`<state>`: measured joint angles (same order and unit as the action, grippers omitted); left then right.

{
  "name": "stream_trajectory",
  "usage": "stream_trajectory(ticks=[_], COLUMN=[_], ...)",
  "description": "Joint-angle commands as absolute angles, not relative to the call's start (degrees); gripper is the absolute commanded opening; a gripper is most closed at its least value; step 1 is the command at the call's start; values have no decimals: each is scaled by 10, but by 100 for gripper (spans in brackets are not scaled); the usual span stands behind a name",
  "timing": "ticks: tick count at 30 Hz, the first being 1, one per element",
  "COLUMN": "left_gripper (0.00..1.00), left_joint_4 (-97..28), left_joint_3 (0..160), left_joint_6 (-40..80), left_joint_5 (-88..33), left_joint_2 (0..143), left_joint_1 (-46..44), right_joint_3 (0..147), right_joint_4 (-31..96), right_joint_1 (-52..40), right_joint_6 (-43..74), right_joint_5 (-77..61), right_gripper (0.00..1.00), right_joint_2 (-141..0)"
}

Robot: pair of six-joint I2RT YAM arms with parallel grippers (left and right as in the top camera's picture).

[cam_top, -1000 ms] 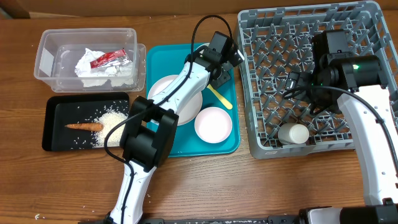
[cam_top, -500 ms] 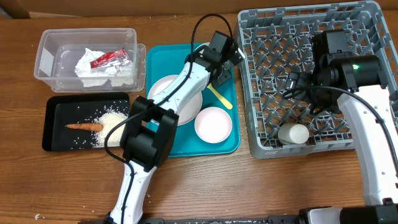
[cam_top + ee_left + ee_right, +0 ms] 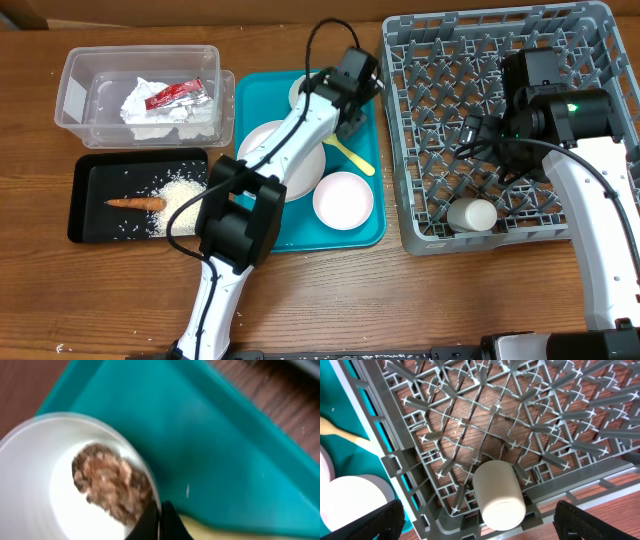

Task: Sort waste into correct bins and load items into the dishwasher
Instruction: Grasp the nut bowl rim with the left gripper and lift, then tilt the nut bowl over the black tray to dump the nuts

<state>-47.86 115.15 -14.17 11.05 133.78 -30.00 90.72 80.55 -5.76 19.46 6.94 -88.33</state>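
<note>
Well, the left gripper (image 3: 158,517) is clenched on the rim of a white bowl (image 3: 40,485) holding brown food scraps (image 3: 112,485), at the far end of the teal tray (image 3: 210,435), mid-table near the far edge; the yellow spoon (image 3: 220,531) lies just beside the fingers. The right gripper (image 3: 479,527) hangs with its fingers spread wide over the grey dish rack (image 3: 485,425) by the right edge, above a white cup (image 3: 498,492) lying on its side in the rack's near part
</note>
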Motion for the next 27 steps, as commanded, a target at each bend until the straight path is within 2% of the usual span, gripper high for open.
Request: stream_trajectory(ticks=[1, 7, 11, 16, 20, 27], left_gripper=[4, 4, 4, 4, 5, 4], left_joint_4=[-561, -823, -958, -968, -965, -842], left_joint_3=[1267, 1449, 1471, 1403, 1257, 972], left_joint_6=[-42, 70, 87, 77, 56, -75], left_joint_5=[127, 48, 11, -20, -36, -270], left_joint_2=[1306, 1255, 1194, 1108, 1011, 901], left_joint_1=[-289, -240, -177, -115, -27, 149], right_joint_3=[911, 911, 911, 911, 911, 911], right_joint_4=[802, 801, 798, 796, 798, 798], right_joint_1=[-58, -58, -58, -58, -58, -58], right_joint_6=[192, 192, 193, 193, 193, 193], right_joint_5=[81, 81, 81, 76, 72, 72], right_gripper=[98, 98, 98, 98, 98, 98], right_joint_2=[-876, -876, -876, -876, -876, -876])
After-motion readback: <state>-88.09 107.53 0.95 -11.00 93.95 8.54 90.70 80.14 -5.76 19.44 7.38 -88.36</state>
